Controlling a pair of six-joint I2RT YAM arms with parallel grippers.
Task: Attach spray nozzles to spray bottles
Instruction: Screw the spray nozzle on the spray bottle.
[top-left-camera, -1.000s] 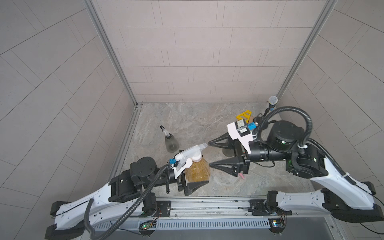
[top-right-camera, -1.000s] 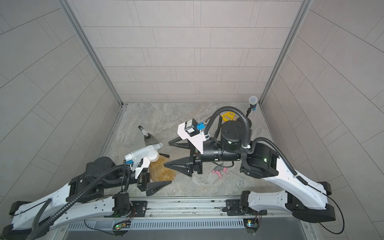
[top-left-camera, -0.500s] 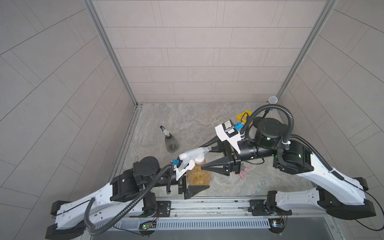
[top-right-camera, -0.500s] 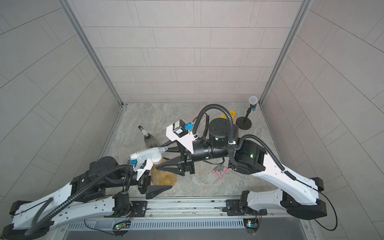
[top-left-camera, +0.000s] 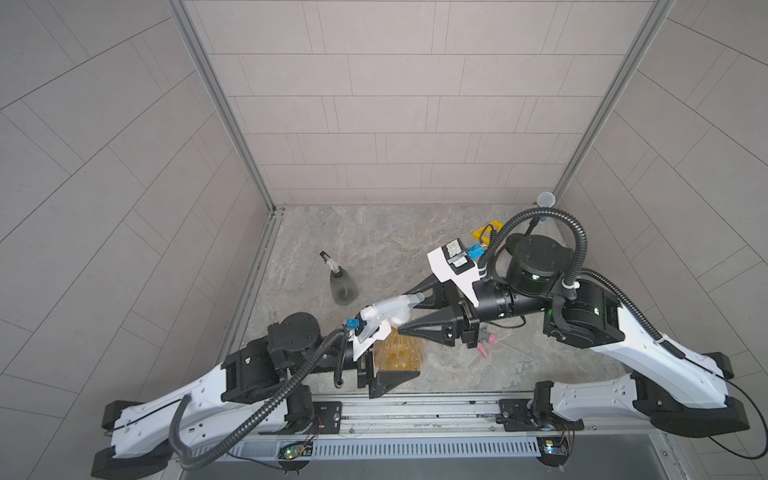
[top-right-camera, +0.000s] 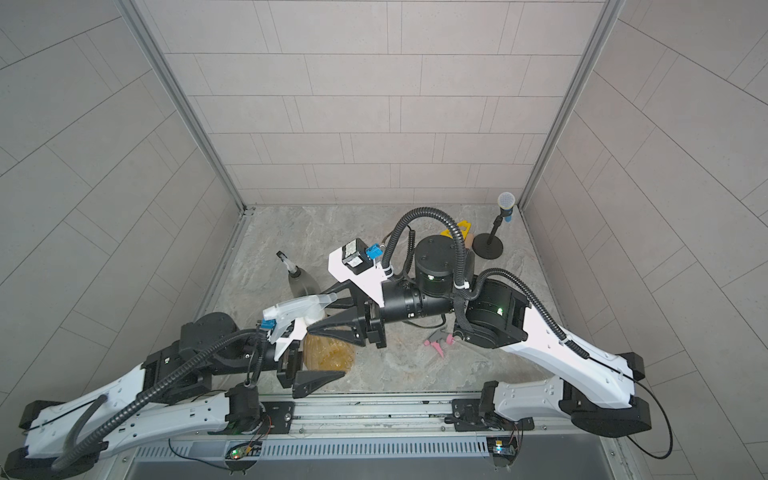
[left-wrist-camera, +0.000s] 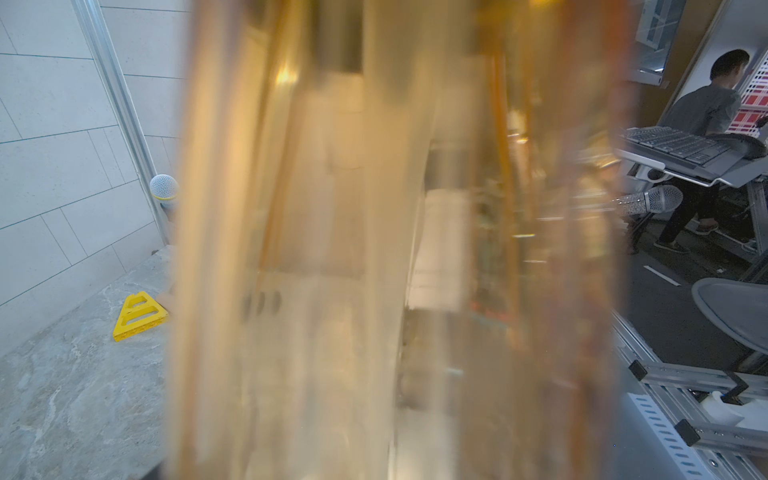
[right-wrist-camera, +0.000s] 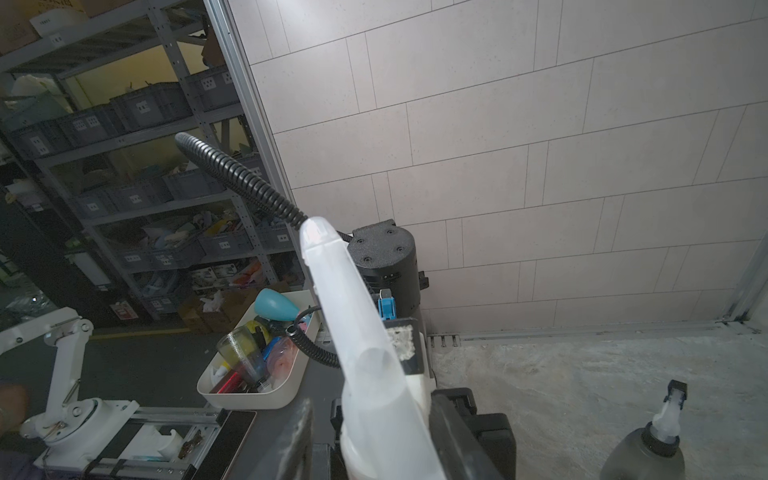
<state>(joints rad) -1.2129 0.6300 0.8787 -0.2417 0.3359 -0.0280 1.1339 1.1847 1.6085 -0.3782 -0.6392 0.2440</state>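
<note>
The amber bottle (top-left-camera: 399, 353) stands low and centre in both top views. It is light and thin-walled and probably dents easily, so my left gripper (top-left-camera: 413, 352) clasps its belly, jaws spread wide around it. The translucent nozzle (top-left-camera: 390, 309) sits on its neck, small and slick, best taken at the collar. My right gripper (top-left-camera: 405, 312) straddles it there, half spread; whether it pinches I cannot tell.

Blurred amber bottle (left-wrist-camera: 395, 249), close; yellow block (left-wrist-camera: 139, 318) beyond
</note>
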